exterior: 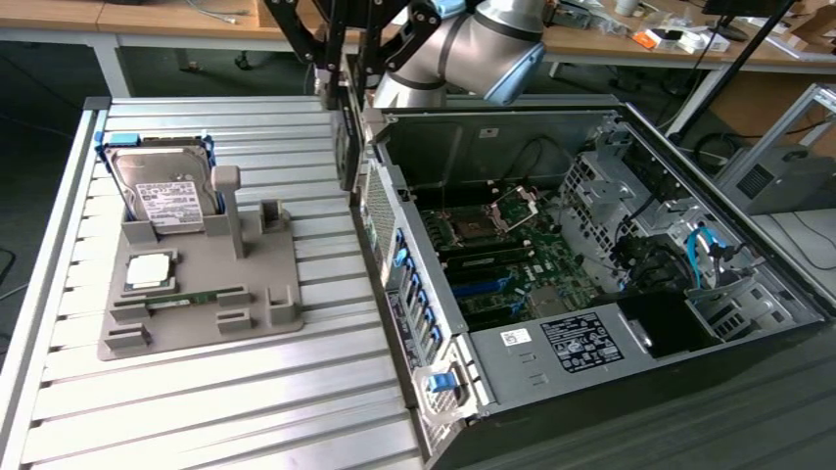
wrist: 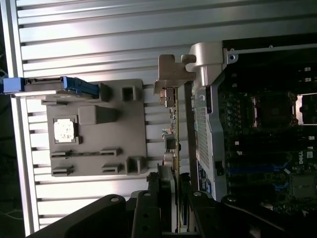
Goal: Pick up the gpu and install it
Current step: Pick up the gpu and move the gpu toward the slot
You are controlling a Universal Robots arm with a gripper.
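My gripper [wrist: 172, 198] is shut on the gpu [wrist: 171, 134], a thin dark card seen edge-on, with its silver bracket [wrist: 171, 74] at the end far from the fingers. In the exterior view the gripper [exterior: 343, 83] hangs at the back of the table. There it holds the gpu [exterior: 348, 142] upright in the gap between the grey fixture [exterior: 268, 323] and the rear wall of the open computer case [exterior: 392, 245]. The card is outside the case, close beside that wall, and above the table.
The grey fixture carries a silver hard drive [exterior: 163, 196] in a blue frame, a square chip [exterior: 151, 269] and a slim memory stick [exterior: 196, 297]. The case lies open, showing its motherboard [exterior: 503, 255]. The ribbed metal table [exterior: 235, 411] extends toward the front. Desks stand behind.
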